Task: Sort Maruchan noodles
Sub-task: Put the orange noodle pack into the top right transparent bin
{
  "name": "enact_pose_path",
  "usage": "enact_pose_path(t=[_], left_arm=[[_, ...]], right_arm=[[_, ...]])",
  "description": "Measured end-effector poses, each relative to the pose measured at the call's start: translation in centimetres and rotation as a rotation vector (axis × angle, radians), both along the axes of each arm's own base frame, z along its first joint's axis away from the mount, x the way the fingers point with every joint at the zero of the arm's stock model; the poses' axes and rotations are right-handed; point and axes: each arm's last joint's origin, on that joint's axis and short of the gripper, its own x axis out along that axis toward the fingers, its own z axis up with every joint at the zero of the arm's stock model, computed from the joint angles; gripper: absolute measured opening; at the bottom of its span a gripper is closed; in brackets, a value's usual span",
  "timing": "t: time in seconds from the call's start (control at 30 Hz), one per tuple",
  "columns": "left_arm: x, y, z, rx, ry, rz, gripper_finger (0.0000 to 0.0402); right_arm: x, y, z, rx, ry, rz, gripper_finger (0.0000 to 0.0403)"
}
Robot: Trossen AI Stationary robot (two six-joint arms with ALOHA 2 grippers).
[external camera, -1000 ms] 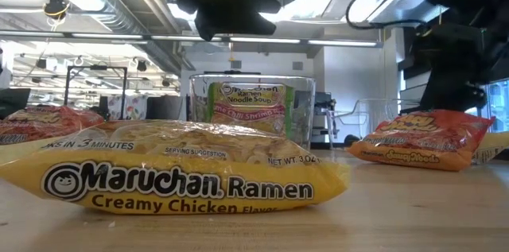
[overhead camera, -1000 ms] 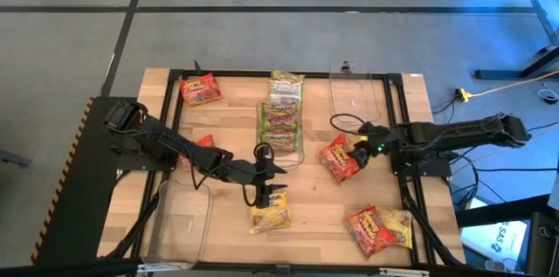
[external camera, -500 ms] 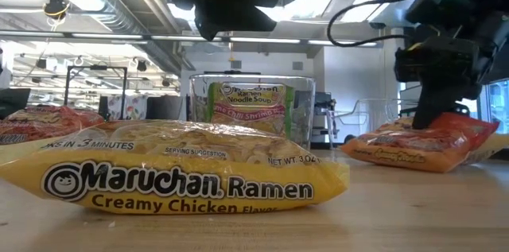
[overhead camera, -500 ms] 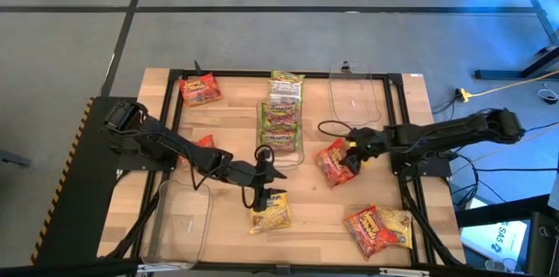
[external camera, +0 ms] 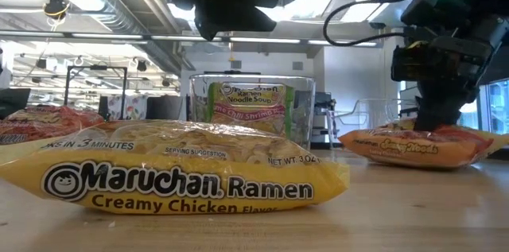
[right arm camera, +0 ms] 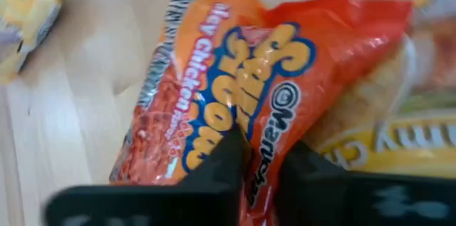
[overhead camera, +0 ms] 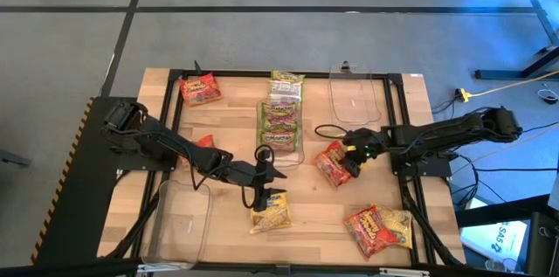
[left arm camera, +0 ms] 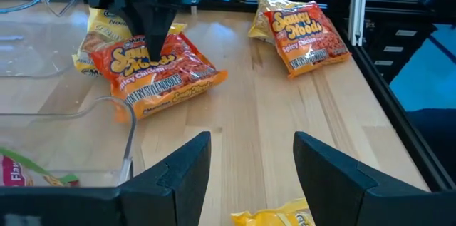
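The Maruchan noodles lie scattered over the wooden table. A red packet [overhead camera: 333,164] lies right of centre, partly on a yellow packet [left arm camera: 91,37]. My right gripper [right arm camera: 267,176] is down on the red packet and shut on it. My left gripper [left arm camera: 253,162] hangs part open well above another yellow packet [overhead camera: 272,217] near the front middle, touching nothing. Green packets [overhead camera: 280,125] sit in the clear centre bin. My right gripper pinches the red packet's wrapper on its printed top face [right arm camera: 265,151], near the middle, between its two fingers. The fingers [external camera: 433,117] come from above, pointing down. The packet lies flat on the table, one side over a yellow packet [right arm camera: 399,137].
A clear bin [overhead camera: 358,100] stands at the far right and another [overhead camera: 185,216] at the near left. Red packets lie at the far left [overhead camera: 199,90] and beside my left arm [overhead camera: 206,141]. A red and a yellow packet [overhead camera: 377,228] lie near the right front.
My right gripper has moved down and toward the table's left edge onto the red packet. The packet has slid a little toward the left and now lies flatter. My left arm has kept still.
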Motion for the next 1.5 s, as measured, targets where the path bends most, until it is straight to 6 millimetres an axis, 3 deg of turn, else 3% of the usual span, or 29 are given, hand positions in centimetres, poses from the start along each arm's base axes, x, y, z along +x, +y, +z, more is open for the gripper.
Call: enact_pose_path(t=[0.1,0.57,0.8,0.9,1.17,1.27,1.37,1.5], left_arm=[[0.0,0.0,0.0,0.0,0.0,0.0,0.0194],[0.0,0.0,0.0,-0.006,0.0,0.003,0.0194],[-0.1,-0.2,0.0,-0.007,0.0,-0.002,0.0194],[-0.1,-0.2,0.0,-0.008,0.0,-0.003,0.0194],[-0.1,-0.2,0.0,-0.01,0.001,-0.002,0.0194],[-0.1,-0.2,0.0,-0.011,0.001,-0.004,0.0194],[-0.1,-0.2,0.0,-0.011,0.001,-0.004,0.0194],[-0.1,-0.2,0.0,-0.011,0.001,-0.006,0.0194]], right_arm=[[0.2,0.0,0.2,-0.026,-0.011,0.032,0.0006],[1.9,0.0,5.1,-0.123,-0.023,0.138,0.0001],[1.8,0.0,4.8,-0.084,0.014,0.095,0.0018],[1.8,-0.1,4.6,-0.082,0.022,0.071,0.0055],[2.3,0.0,3.4,-0.056,0.093,0.049,0.0244],[2.7,0.1,2.8,-0.012,0.116,0.062,0.0298],[3.3,0.1,2.0,0.002,0.143,0.069,0.0327],[4.4,0.2,1.2,0.027,0.126,0.089,0.0331]])
